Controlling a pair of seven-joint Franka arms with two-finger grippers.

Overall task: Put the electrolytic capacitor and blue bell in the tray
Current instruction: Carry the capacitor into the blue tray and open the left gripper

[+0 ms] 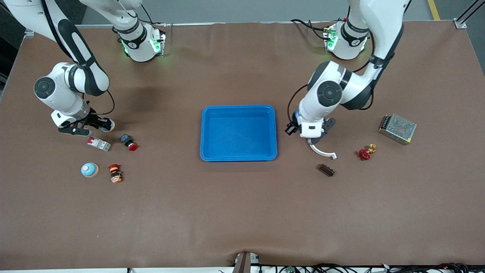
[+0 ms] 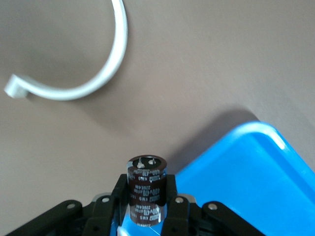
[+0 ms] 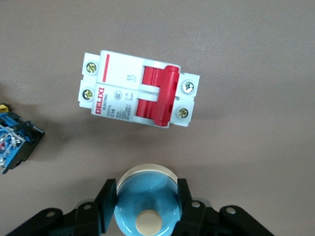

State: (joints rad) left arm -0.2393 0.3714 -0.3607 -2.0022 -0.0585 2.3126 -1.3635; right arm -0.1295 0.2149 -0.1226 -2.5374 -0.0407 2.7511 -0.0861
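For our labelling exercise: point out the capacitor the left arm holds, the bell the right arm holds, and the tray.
capacitor (image 2: 146, 184), left wrist view, its labelled side.
blue bell (image 3: 142, 196), right wrist view, its dome.
tray (image 1: 238, 132), front view, its bare floor.

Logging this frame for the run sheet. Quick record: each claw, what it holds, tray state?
tray: holds nothing yet
left claw: shut on electrolytic capacitor, at the tray's rim toward the left arm's end
right claw: shut on blue bell, over the table beside the circuit breaker
task: both items grasped, neither placed
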